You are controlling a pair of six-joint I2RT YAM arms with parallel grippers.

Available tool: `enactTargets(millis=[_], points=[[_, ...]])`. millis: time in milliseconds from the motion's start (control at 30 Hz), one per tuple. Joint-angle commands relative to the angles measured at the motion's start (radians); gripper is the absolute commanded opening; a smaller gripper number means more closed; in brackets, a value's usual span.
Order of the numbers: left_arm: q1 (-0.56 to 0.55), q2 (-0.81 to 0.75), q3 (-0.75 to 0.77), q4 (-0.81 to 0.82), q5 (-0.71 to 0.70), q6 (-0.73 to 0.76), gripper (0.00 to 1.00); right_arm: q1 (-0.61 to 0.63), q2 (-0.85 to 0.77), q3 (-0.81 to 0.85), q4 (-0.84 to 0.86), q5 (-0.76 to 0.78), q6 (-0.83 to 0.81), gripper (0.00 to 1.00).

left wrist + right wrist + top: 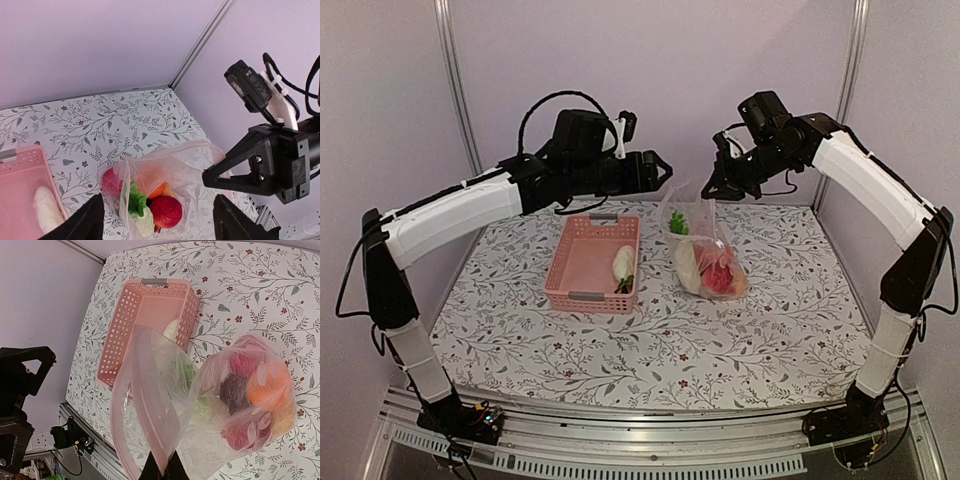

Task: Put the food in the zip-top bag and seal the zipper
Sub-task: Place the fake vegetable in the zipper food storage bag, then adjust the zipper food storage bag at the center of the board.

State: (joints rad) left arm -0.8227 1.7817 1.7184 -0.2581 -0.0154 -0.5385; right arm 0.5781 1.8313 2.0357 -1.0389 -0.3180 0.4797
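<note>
clear zip-top bag (705,255) hung by its mouth from the pinching right end effector (710,190). one white radish (623,263) lay lengthwise in the pink basket (570,290), down-left of the wide-open, nearer left end effector (663,172).

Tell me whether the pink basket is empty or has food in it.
Not empty. One white radish lies in the pink basket, near its right wall; other food shows inside the bag.
</note>
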Motion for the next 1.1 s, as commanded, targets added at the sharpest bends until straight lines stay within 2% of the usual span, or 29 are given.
enactTargets(millis=[0,133,367,633,767,833,933,1067], points=[[-0.003,-0.023,-0.047,-0.164,-0.012,0.015,0.72,0.008,-0.029,-0.022,0.045,-0.02,0.012,0.0],[0.004,0.031,-0.026,-0.241,0.063,-0.016,0.66,0.008,-0.023,-0.03,0.052,-0.029,0.014,0.0],[0.014,0.186,0.142,-0.385,0.104,-0.042,0.52,0.009,-0.023,-0.051,0.056,-0.03,0.003,0.0],[0.028,0.287,0.348,-0.361,0.159,-0.046,0.06,0.009,-0.013,-0.015,-0.037,0.07,-0.022,0.0],[0.019,0.351,0.585,-0.34,0.252,-0.081,0.02,0.009,0.011,0.074,-0.15,0.207,-0.051,0.0],[0.001,0.355,0.653,-0.303,0.248,-0.08,0.01,0.003,0.005,0.08,-0.168,0.244,-0.057,0.0],[-0.002,0.336,0.577,-0.282,0.135,-0.078,0.0,-0.02,-0.014,0.07,-0.172,0.253,-0.054,0.0],[0.041,0.409,0.604,-0.375,0.211,-0.149,0.0,-0.062,-0.037,0.083,-0.168,0.275,-0.053,0.0]])
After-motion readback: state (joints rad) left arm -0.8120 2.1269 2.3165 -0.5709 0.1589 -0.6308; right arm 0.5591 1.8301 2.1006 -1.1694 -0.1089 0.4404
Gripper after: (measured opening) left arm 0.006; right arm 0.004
